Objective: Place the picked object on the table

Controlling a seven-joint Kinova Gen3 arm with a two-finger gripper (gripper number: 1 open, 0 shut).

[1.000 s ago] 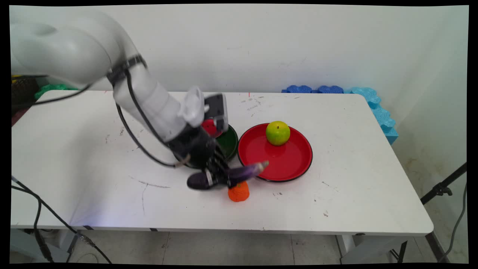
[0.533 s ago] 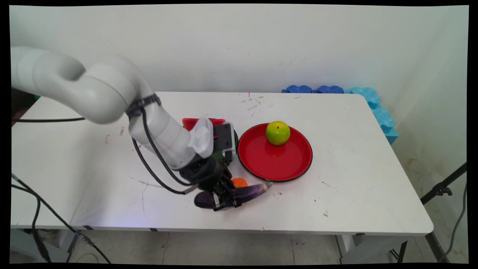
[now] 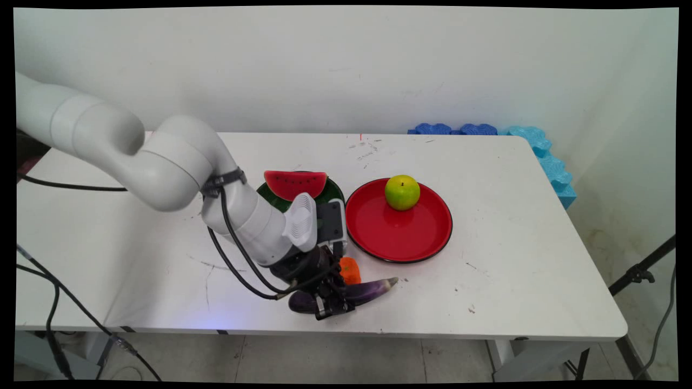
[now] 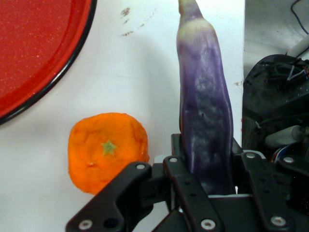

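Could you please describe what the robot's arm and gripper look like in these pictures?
The arm is built of smooth, rounded, glossy white links, with black cables strapped on and hanging beneath it. A ribbed white piece and a grey box sit at the wrist. The gripper is black, with a two-finger jointed linkage fastened by round silver screws.

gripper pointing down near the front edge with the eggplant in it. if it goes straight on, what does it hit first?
Likely the white table. The gripper, shut on the eggplant, points down at bare tabletop; the orange lies beside that line. Height above the table is unclear.
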